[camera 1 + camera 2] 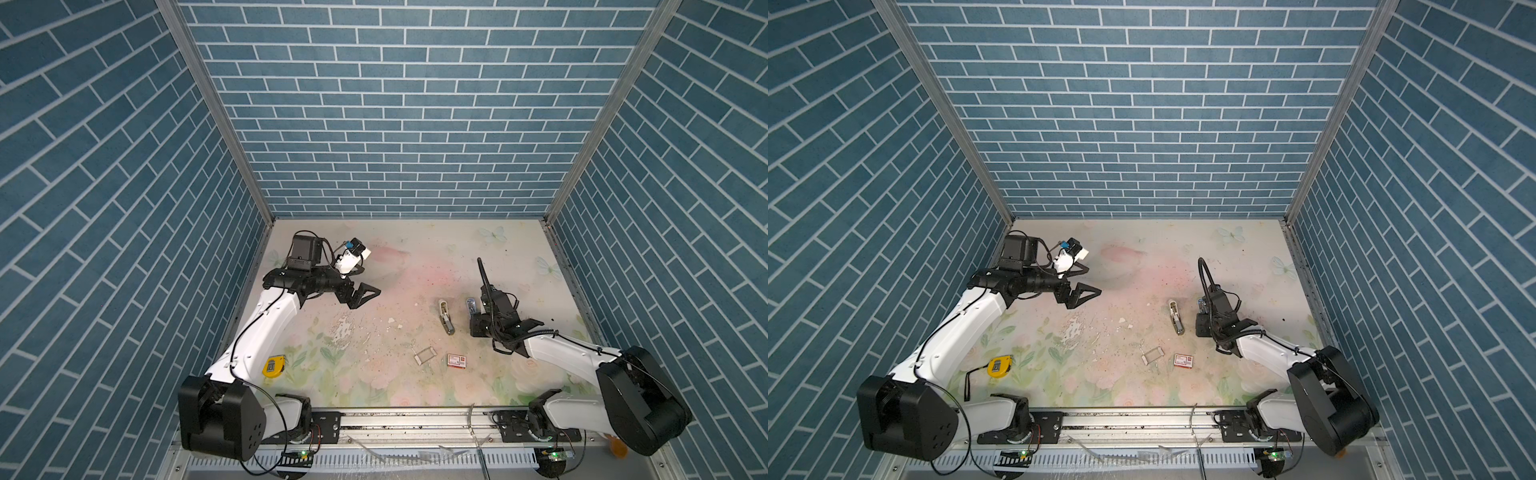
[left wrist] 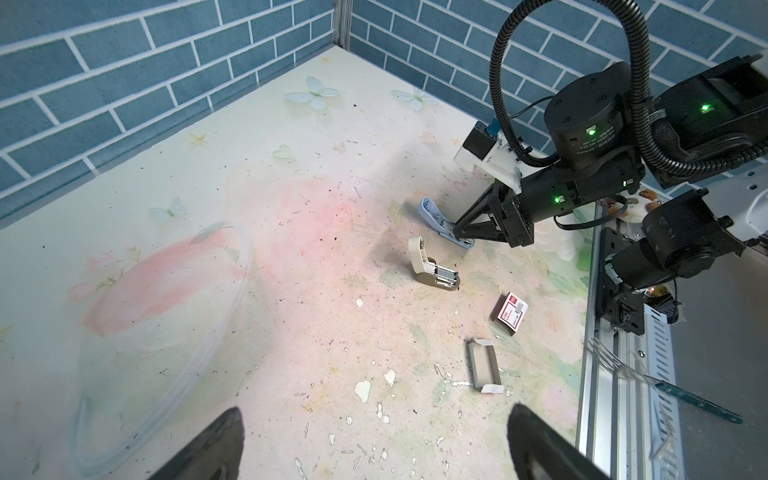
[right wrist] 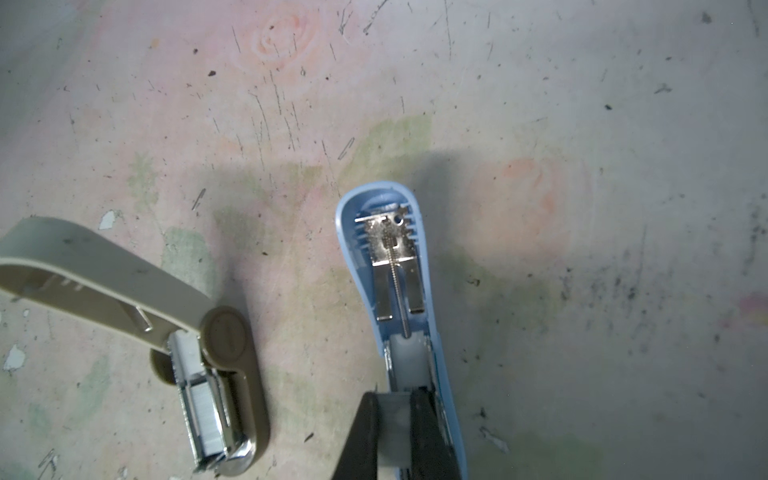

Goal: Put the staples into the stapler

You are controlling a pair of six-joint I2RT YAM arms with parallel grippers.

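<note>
Silvery staples, light and brittle, sit pinched by their long sides in the right gripper over the blue stapler; left gripper gapes

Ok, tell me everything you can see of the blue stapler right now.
The blue stapler is pale blue plastic, resting on the table with its lid swung open, showing a shiny metal plate and thin spring inside. Its metal channel faces up. The right gripper has its fingers shut on a grey strip, seemingly the staples, right at that channel. An open beige stapler lies beside it, not touching.
</note>
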